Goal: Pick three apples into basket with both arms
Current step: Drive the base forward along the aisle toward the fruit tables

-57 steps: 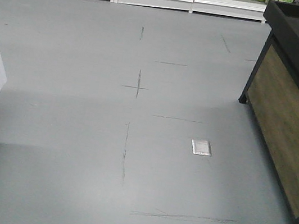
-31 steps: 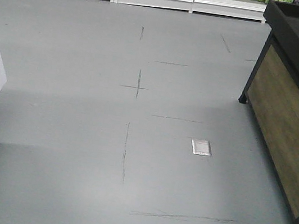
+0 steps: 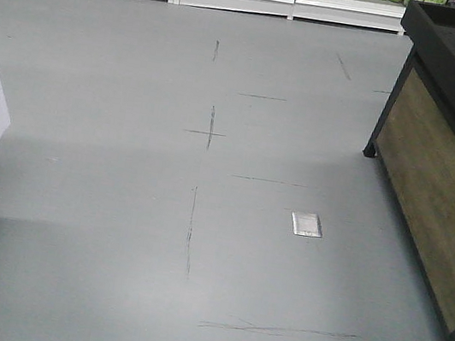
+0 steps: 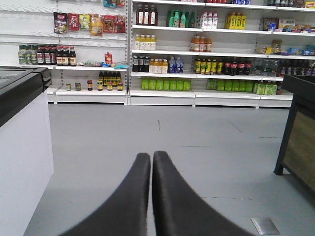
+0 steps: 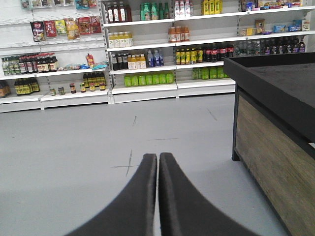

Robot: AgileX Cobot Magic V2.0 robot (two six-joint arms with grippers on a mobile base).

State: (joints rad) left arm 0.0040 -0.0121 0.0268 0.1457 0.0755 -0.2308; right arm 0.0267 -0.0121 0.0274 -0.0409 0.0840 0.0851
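No apples and no basket show in any view. My left gripper (image 4: 151,156) is shut and empty, its two black fingers pressed together and pointing out over the grey floor. My right gripper (image 5: 158,157) is likewise shut and empty, pointing over the floor towards the shelves. Neither gripper shows in the front view.
A black-topped display stand with wood sides (image 3: 444,170) is at the right; it also shows in the right wrist view (image 5: 275,123). A white cabinet (image 4: 19,147) is at the left. Shelves of bottles (image 4: 197,54) line the far wall. A metal floor plate (image 3: 306,225) lies ahead.
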